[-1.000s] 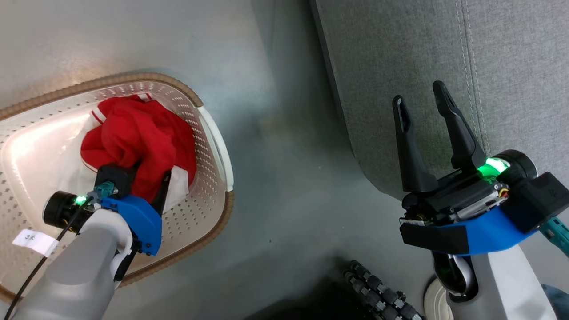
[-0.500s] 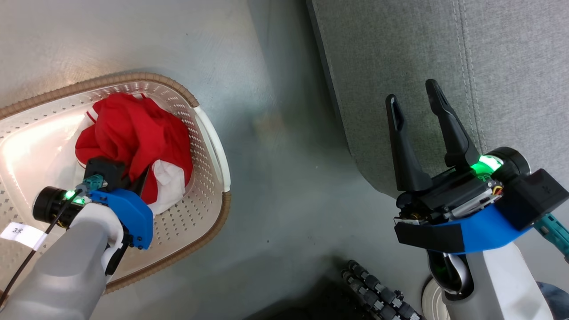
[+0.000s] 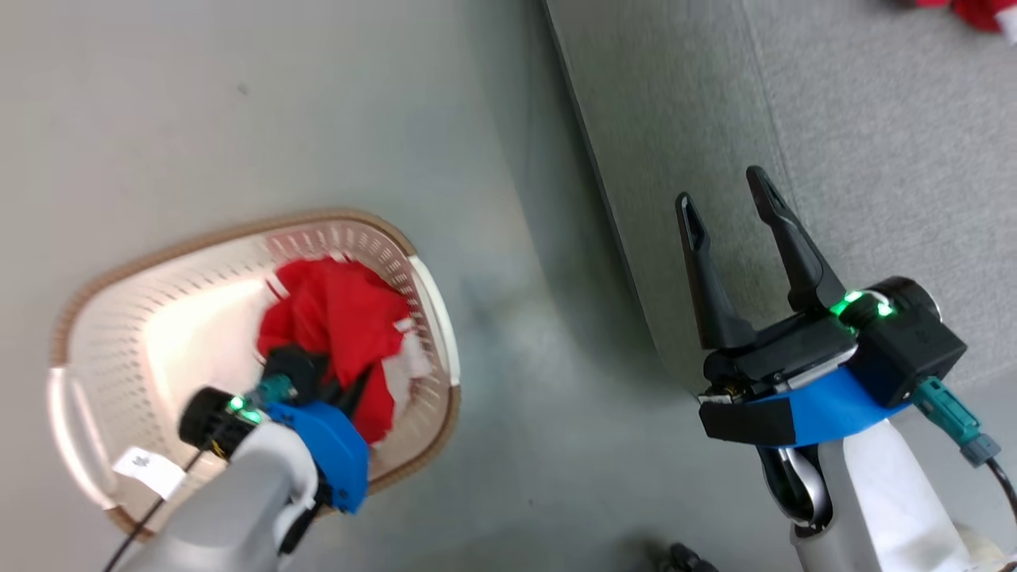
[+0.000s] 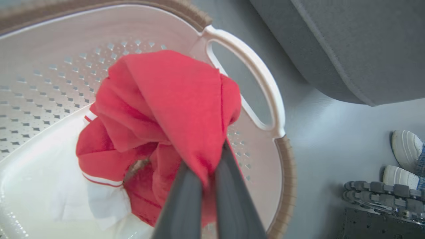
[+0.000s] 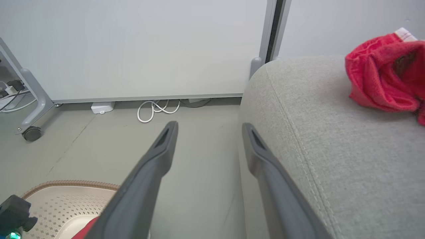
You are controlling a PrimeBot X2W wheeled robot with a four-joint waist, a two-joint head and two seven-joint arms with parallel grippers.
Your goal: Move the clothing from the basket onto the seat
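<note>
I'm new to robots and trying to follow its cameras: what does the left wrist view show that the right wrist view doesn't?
Left wrist view: the left gripper shut on a red garment in the basket, the basket's white handle, and a person's shoes.
Right wrist view: the open right gripper, a second garment lying on the seat, a wall and white cables.
Shared: the basket, the grey seat and the floor. A sliver of the basket's garment also appears at the right wrist view's bottom edge.
</note>
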